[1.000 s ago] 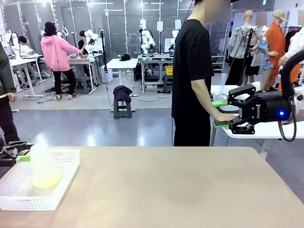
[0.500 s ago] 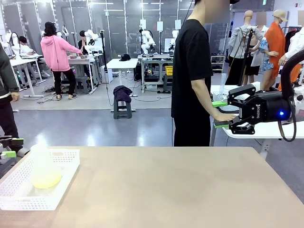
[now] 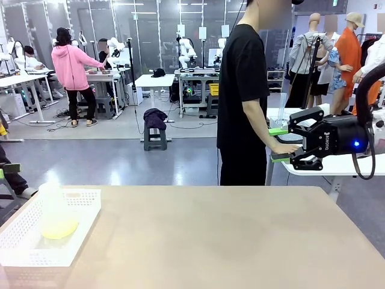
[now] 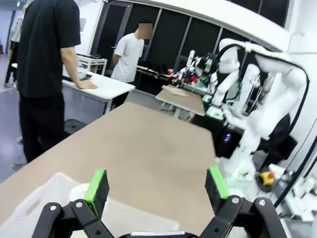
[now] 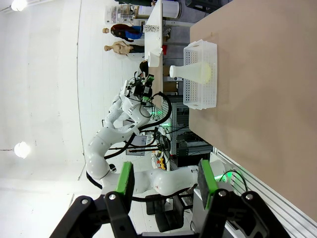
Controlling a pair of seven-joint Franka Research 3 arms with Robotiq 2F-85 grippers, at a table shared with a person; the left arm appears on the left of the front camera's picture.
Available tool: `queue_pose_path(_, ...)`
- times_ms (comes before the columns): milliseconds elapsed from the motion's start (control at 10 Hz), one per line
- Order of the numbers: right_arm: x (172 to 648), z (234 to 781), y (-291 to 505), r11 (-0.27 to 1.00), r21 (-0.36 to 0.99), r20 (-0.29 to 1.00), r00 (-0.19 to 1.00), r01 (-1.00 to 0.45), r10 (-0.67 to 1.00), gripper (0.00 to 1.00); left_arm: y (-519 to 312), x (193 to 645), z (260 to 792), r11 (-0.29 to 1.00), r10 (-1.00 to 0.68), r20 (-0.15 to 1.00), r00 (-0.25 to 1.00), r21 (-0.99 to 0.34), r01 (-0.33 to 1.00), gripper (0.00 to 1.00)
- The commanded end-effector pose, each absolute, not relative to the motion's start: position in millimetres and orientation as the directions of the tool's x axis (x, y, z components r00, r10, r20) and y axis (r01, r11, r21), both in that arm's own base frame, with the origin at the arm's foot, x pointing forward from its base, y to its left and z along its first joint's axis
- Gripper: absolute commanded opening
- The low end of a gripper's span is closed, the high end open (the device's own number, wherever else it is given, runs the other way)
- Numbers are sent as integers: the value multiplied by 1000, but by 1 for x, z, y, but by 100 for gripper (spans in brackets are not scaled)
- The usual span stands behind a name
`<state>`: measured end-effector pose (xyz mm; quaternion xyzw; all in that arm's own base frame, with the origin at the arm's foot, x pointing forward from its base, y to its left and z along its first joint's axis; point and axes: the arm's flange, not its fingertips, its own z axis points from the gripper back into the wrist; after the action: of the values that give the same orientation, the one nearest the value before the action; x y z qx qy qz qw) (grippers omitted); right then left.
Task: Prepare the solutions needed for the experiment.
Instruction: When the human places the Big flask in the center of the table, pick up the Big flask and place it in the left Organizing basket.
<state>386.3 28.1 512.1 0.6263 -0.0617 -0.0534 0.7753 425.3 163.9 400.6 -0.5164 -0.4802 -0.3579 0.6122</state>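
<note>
I have a broad tan worktop [image 3: 228, 235], almost all of it bare, so there is plenty of open room from the middle across to my right; the near and right edges are the only limits there. A person [image 3: 243, 96] stands at the far side, turned to another table, well clear of the work. The white mesh basket [image 3: 24, 256] sits at my left far corner, close to that edge, so any lift should come inward and straight up to clear the basket wall. In it stands the flask [image 3: 53, 208], upright, with the solutions [image 3: 59, 229] as a shallow yellow layer at the bottom. My left tool [image 4: 157, 186] is off to the left of the basket, jaws spread wide, nothing held; I'd centre on the flask neck before lowering. My right tool [image 3: 283, 144] hovers high at the far right, partly spread and empty.
</note>
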Motion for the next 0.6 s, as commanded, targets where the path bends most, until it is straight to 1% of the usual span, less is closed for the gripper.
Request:
queue_pose_path(0, 386, 512, 28, 204, 979, 34, 987, -1, -159, 66, 142, 416, 427, 188, 118, 920, 374, -390, 901, 100)
queue_pose_path(100, 386, 512, 28, 204, 979, 34, 987, -1, -159, 66, 129, 414, 439, 162, 155, 871, 467, -488, 857, 100)
queue_pose_path(200, 386, 512, 28, 204, 979, 34, 987, -1, -159, 66, 117, 415, 449, 156, 169, 836, 522, -545, 824, 100)
queue_pose_path(300, 386, 512, 28, 204, 979, 34, 987, -1, -159, 66, 103, 421, 454, 92, 184, 789, 586, -607, 789, 100)
queue_pose_path(400, 386, 512, 28, 204, 979, 34, 987, -1, -159, 66, 94, 427, 457, 44, 199, 713, 672, -692, 721, 100)
queue_pose_path(500, 386, 512, 28, 204, 979, 34, 987, -1, -159, 66, 79, 434, 460, 24, 200, 642, 740, -759, 651, 100)
